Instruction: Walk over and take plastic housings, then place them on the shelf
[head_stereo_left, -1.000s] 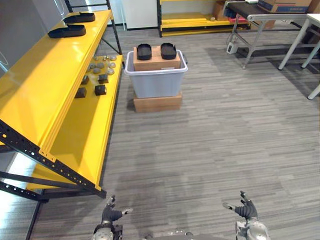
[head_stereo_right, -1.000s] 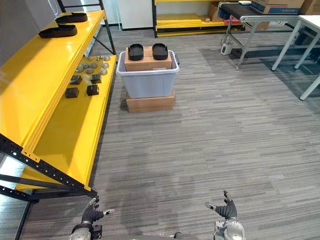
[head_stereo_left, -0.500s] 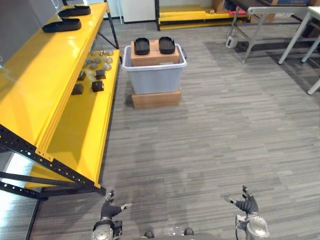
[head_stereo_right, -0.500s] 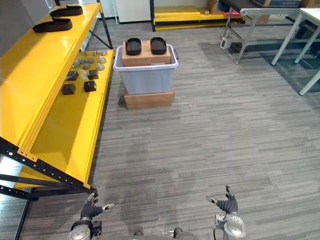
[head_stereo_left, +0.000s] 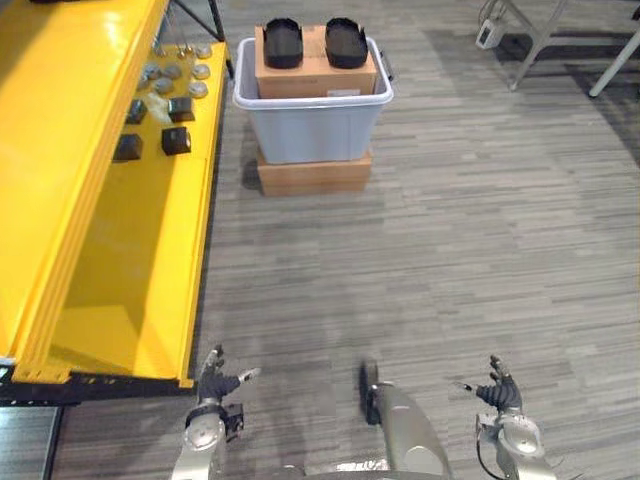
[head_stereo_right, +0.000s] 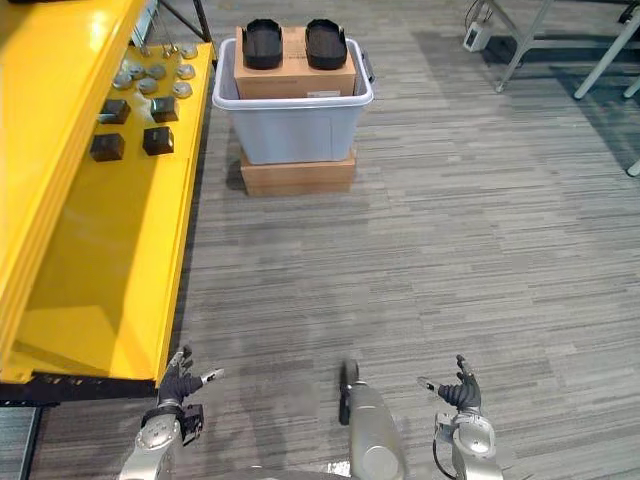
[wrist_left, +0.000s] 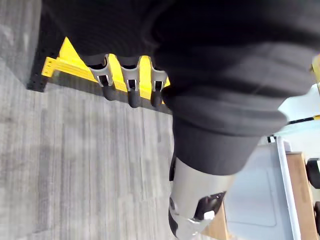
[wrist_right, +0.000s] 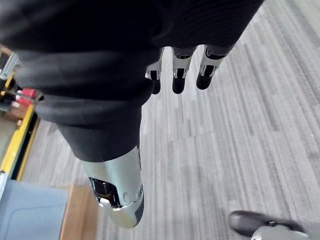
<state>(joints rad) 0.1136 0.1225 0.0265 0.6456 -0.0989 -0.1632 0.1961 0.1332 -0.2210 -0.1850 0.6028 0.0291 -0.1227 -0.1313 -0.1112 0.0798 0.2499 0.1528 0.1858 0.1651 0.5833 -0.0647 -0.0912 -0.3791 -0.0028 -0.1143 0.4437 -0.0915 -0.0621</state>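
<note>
Two black plastic housings (head_stereo_left: 283, 42) (head_stereo_left: 346, 41) lie side by side on a cardboard box (head_stereo_left: 316, 76) that sits inside a grey bin (head_stereo_left: 315, 135), far ahead on the floor. The long yellow shelf (head_stereo_left: 70, 170) runs along the left. My left hand (head_stereo_left: 212, 383) hangs low at the near left, open and empty, close to the shelf's front corner. My right hand (head_stereo_left: 497, 392) hangs low at the near right, also open and empty. In the left wrist view the fingers (wrist_left: 131, 89) are straight, with the shelf (wrist_left: 62, 57) and the bin (wrist_left: 257, 200) beyond them. The right wrist view has relaxed fingers (wrist_right: 178, 75) over bare floor.
The bin stands on a flat cardboard box (head_stereo_left: 315, 175). Small dark blocks (head_stereo_left: 150, 143) and round metal parts (head_stereo_left: 178, 72) lie on the shelf's lower level. Table legs (head_stereo_left: 600, 60) stand at the far right. Grey plank floor stretches between me and the bin.
The camera has moved forward and tipped down, so the bin and shelf appear nearer. Both hands stay low and open, holding nothing.
</note>
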